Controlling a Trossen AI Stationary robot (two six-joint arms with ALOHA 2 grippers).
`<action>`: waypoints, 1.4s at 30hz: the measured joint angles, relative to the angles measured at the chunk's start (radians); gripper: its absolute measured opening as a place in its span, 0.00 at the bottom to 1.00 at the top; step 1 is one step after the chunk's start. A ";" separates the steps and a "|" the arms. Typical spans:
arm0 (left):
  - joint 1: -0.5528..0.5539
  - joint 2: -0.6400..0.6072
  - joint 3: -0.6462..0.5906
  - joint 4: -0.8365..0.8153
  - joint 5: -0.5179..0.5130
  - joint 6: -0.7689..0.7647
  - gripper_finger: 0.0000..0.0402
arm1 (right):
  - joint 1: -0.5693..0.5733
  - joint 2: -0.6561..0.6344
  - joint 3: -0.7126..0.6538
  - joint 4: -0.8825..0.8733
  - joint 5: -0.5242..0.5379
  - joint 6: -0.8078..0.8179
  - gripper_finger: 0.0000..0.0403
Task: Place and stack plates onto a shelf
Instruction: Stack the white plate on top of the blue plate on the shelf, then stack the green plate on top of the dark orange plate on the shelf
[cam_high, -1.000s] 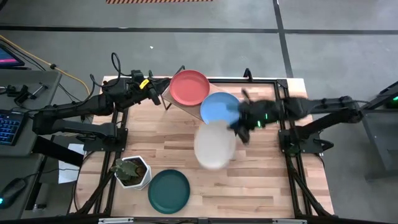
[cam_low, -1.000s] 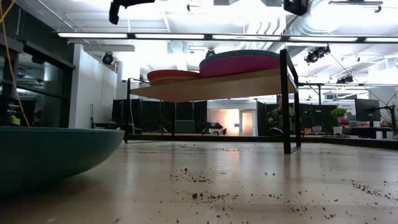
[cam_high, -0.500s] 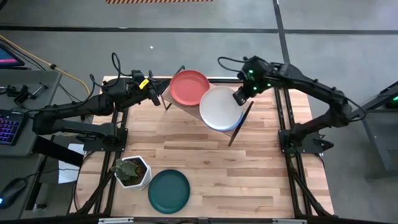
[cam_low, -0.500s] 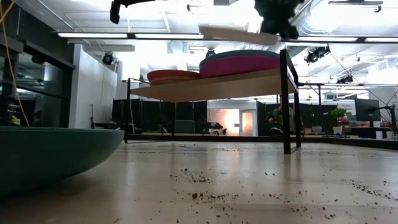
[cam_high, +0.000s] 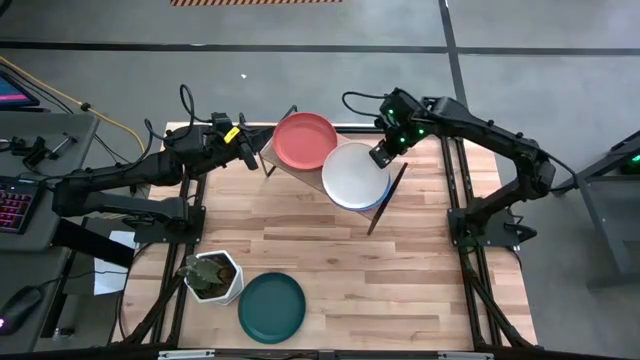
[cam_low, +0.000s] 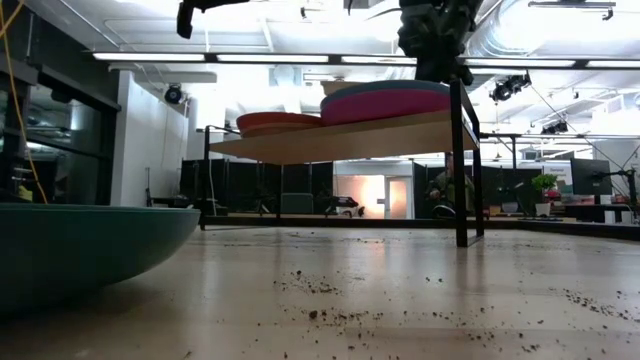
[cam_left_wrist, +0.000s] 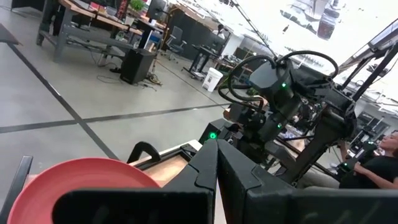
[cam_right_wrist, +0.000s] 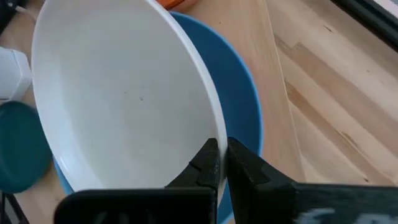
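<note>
one plate in hand: the right gripper has its jaws pinching the white plate's rim over the blue plate on the shelf. best to level it, centre, then release. left gripper waits, jaws unclear.

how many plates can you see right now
5. A red plate on the shelf; a white plate over a blue plate and a magenta plate; a dark green plate on the table. More may be hidden underneath.

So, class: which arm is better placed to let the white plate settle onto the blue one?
The right: the right gripper pinches the white plate rim above the blue plate. The left gripper waits beside the shelf.
</note>
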 joint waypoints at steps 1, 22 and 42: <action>0.000 0.000 0.000 0.000 0.000 0.000 0.00 | 0.000 0.000 0.000 0.000 -0.001 -0.009 0.00; 0.000 0.000 0.000 -0.030 -0.023 0.002 0.00 | 0.000 -0.013 0.024 -0.011 -0.078 -0.133 0.47; -0.016 0.002 0.000 -0.016 0.270 0.134 0.00 | 0.273 -0.676 -0.661 0.865 0.025 0.182 0.47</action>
